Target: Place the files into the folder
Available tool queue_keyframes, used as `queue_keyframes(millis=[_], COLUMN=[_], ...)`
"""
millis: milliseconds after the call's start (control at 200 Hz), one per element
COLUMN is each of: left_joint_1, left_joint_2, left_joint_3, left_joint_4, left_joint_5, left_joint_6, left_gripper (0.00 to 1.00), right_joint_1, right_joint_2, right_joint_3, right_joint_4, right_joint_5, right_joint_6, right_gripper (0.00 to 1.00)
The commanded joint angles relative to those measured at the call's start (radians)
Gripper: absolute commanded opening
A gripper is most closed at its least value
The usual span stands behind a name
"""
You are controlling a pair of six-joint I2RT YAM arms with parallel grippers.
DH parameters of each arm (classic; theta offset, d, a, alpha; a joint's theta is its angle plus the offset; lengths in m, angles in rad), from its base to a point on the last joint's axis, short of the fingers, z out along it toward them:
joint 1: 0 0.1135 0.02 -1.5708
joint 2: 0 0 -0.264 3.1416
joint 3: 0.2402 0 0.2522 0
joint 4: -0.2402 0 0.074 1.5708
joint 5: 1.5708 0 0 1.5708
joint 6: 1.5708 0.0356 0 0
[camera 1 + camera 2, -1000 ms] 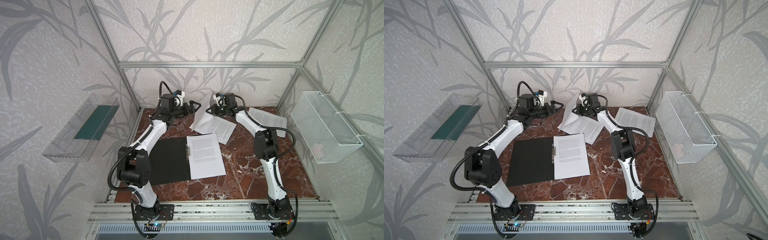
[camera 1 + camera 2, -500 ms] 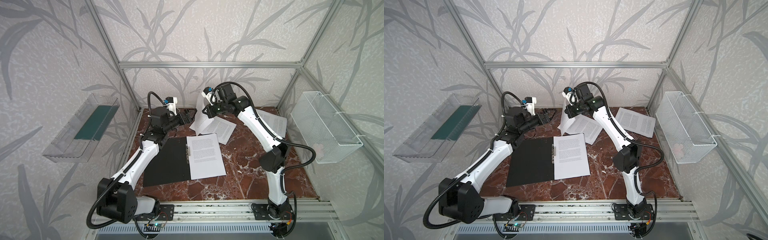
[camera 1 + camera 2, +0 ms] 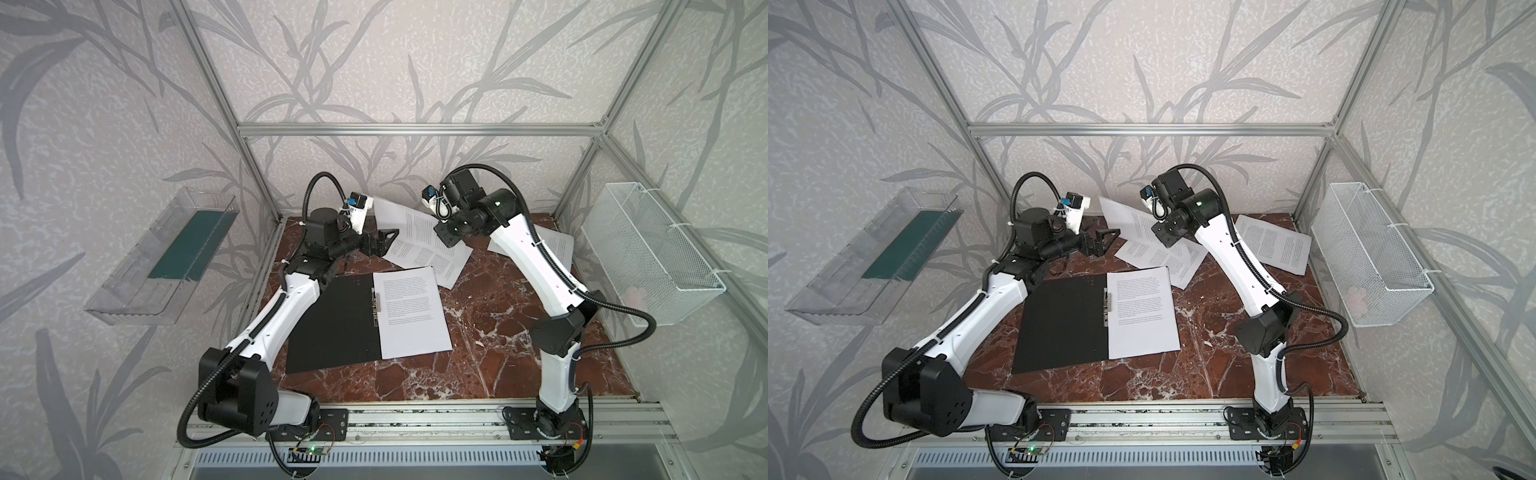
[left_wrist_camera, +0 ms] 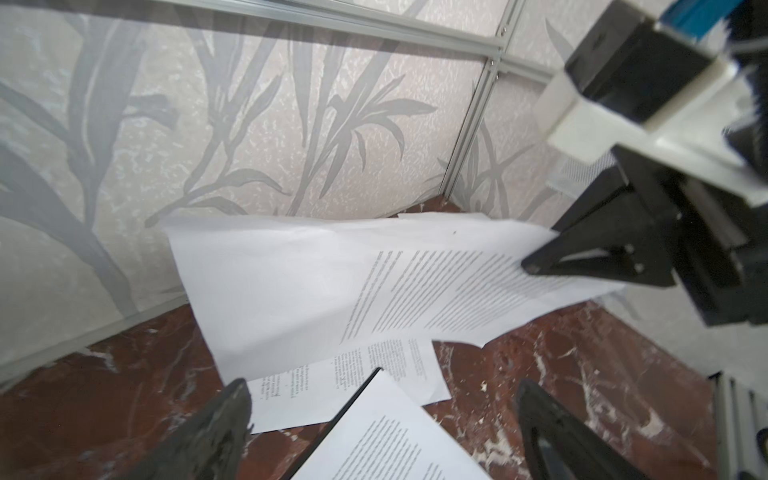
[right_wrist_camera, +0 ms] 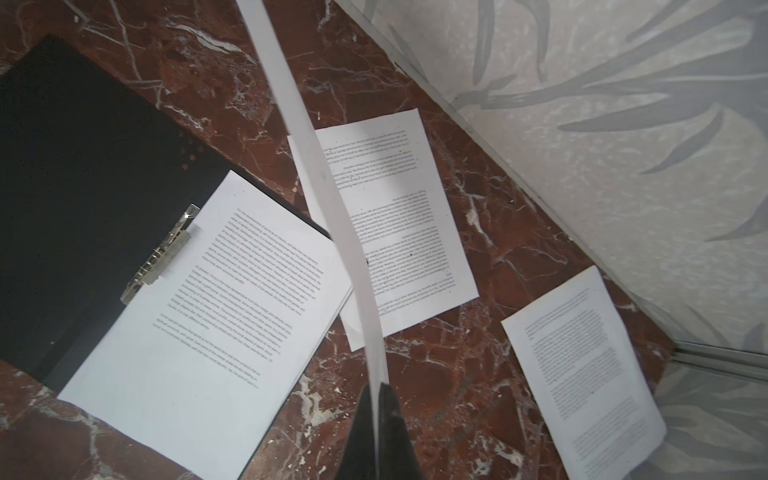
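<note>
The right claw [image 5: 377, 409] is clenched on one edge of a white paper sheet printed with black text [image 3: 409, 224]. It holds the sheet up off the table at the back, bowed and slanting. In the right wrist view the sheet runs edge-on out from between the two black fingers. The left claw [image 3: 380, 243] stands released, jaws spread wide, near the raised sheet and grasping nothing.

The thin folder [image 3: 336, 320] lies open and flat on the red-brown marble table [image 3: 478, 353], black inside up, with a metal clip bar [image 3: 377, 301] at its spine. A filed printed sheet [image 3: 411, 318] lies on the folder's right half. Two more rest on the table: a loose middle sheet [image 3: 434, 264] under the raised one, just behind the folder, and a loose far sheet [image 3: 557, 247] near the back right corner.
</note>
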Motion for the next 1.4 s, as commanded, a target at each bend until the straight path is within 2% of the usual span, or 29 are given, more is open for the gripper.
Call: queue_keyframes(millis=[0,35,120,205,310,385,580,865,1000,1155,1345,1395], left_joint_1=[0.002,0.0,-0.02,-0.074,-0.141,-0.169,-0.195,-0.228,-0.245,-0.266,-0.296,-0.303], left_joint_2=[-0.038,-0.035,-0.017,0.007,0.027,0.049,0.098,0.189,0.218,0.238,0.264,0.269], left_joint_3=[0.124,0.159,0.232,0.294,0.313,0.328,0.382,0.465,0.486,0.494,0.494,0.495], left_joint_4=[-0.213,-0.268,-0.398,-0.537,-0.599,-0.611,-0.613,-0.685,-0.707,-0.716,-0.729,-0.728], left_joint_5=[0.029,0.037,0.045,-0.017,-0.073,-0.082,-0.109,-0.183,-0.196,-0.209,-0.229,-0.231], left_joint_6=[0.275,0.305,0.376,0.49,0.568,0.574,0.599,0.658,0.667,0.665,0.667,0.663], left_gripper=[0.89,0.86,0.86,0.85,0.81,0.75,0.7,0.64,0.57,0.43,0.42,0.45], right_joint_1=[0.007,0.014,0.027,0.042,0.059,0.066,0.079,0.096,0.099,0.1,0.1,0.1], right_joint_2=[-0.05,-0.056,-0.075,-0.093,-0.106,-0.107,-0.147,-0.252,-0.255,-0.261,-0.26,-0.26], right_joint_3=[-0.031,-0.044,-0.089,-0.13,-0.161,-0.158,-0.203,-0.354,-0.354,-0.364,-0.378,-0.38], right_joint_4=[-0.032,-0.024,0.01,0.045,0.079,0.077,0.081,0.206,0.206,0.216,0.232,0.234], right_joint_5=[0.103,0.124,0.161,0.193,0.189,0.178,0.158,0.112,0.094,0.09,0.069,0.071], right_joint_6=[-0.078,-0.096,-0.138,-0.17,-0.197,-0.207,-0.23,-0.293,-0.294,-0.294,-0.286,-0.284], right_gripper=[0.03,0.03,0.03,0.03,0.03,0.03,0.03,0.02,0.02,0.02,0.02,0.02])
